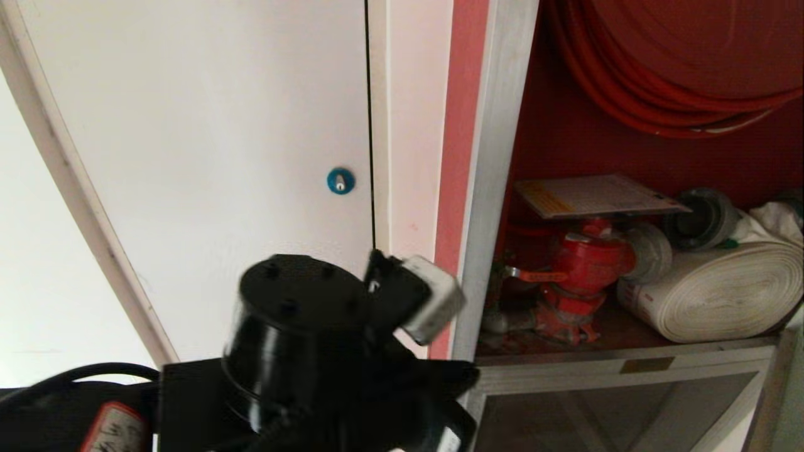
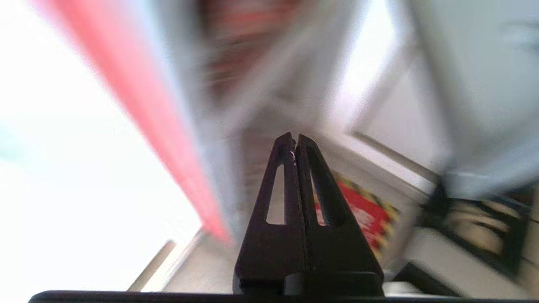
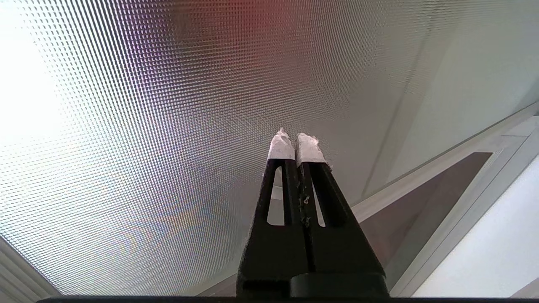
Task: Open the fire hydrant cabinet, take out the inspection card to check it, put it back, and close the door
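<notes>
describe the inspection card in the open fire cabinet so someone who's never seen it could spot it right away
Look into the open fire hydrant cabinet with its red interior, below the coiled red hose. The inspection card lies flat on top of the red valve, left of the rolled white hose. It is the only flat white sheet there, with a yellow-orange band at its left end.

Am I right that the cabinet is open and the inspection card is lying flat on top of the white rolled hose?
Not quite. The fire hydrant cabinet is open, but the inspection card lies flat on top of the red valve, not on the white rolled hose, which sits beside the valve on its right. The head view shows this.
</notes>
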{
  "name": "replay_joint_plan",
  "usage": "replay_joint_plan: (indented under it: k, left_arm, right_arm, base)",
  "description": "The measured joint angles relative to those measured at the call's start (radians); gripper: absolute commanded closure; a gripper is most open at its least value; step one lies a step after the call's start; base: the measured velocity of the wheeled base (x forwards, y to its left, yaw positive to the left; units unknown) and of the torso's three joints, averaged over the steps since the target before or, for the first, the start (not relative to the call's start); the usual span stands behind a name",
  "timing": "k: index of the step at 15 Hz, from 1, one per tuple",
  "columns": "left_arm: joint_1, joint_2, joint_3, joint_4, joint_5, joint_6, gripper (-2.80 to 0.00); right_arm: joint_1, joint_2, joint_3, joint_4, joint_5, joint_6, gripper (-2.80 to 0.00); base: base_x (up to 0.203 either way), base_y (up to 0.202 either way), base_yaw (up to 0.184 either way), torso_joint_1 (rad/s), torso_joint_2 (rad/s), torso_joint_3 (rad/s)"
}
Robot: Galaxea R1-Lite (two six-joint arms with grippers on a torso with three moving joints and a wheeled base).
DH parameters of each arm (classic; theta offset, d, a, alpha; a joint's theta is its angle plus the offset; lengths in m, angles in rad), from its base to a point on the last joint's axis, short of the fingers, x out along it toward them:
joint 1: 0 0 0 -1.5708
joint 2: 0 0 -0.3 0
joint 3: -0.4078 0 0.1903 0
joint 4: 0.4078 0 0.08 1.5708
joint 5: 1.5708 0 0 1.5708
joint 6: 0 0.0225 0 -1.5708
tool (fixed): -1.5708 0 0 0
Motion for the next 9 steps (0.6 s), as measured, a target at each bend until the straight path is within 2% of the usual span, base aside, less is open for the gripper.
replay_joint_plan:
  k: [4,6,9]
  left_arm:
    - [0.266,-0.204,0.174,-0.008,-0.005,0.007,0.0]
    - [0.403,-0.312,0.25,-0.008,-0.006,0.03,0.0]
    - [0.532,-0.478,0.333,-0.005,-0.006,0.06,0.0]
  right_arm:
    - [0.0,0.0,0.0,0.0,0.0,0.0,0.0]
    - [0.0,0.0,0.0,0.0,0.0,0.0,0.0]
    - [0.0,0.0,0.0,0.0,0.0,0.0,0.0]
  base:
    - [0.0,0.0,0.0,0.0,0.0,0.0]
    - [0.0,0.0,0.0,0.0,0.0,0.0]
    - [0.0,0.0,0.0,0.0,0.0,0.0]
